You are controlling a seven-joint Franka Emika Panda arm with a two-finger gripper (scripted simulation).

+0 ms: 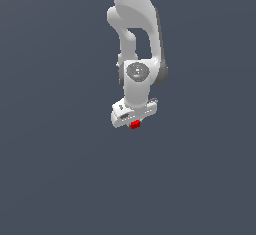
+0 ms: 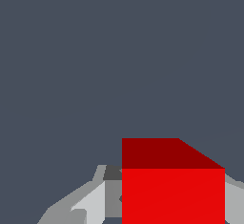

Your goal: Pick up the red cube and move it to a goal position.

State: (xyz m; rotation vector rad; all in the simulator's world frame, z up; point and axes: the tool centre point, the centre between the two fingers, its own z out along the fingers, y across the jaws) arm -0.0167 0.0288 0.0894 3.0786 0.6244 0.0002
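Exterior view: one white arm (image 1: 135, 39) reaching down over a plain grey-blue ground (image 1: 50, 179); no goal marker visible.

Item 1, gripper (image 1: 134, 121): white, pointing down. Wrist view shows grey fingers (image 2: 90, 201) flanking the cube on both sides, apparently clenched on it, though the contact faces themselves are hidden.

Item 2, red cube (image 1: 134, 124): tiny, plain-faced, sitting directly under the gripper body between the fingers. Fills the near part of the wrist view (image 2: 172, 194). Whether it rests on the ground or is lifted cannot be told.

Risk, judged: a shallow or off-centre hold could let the cube twist or slip out during the carry. With no target shown, stopping short or overshooting is possible.
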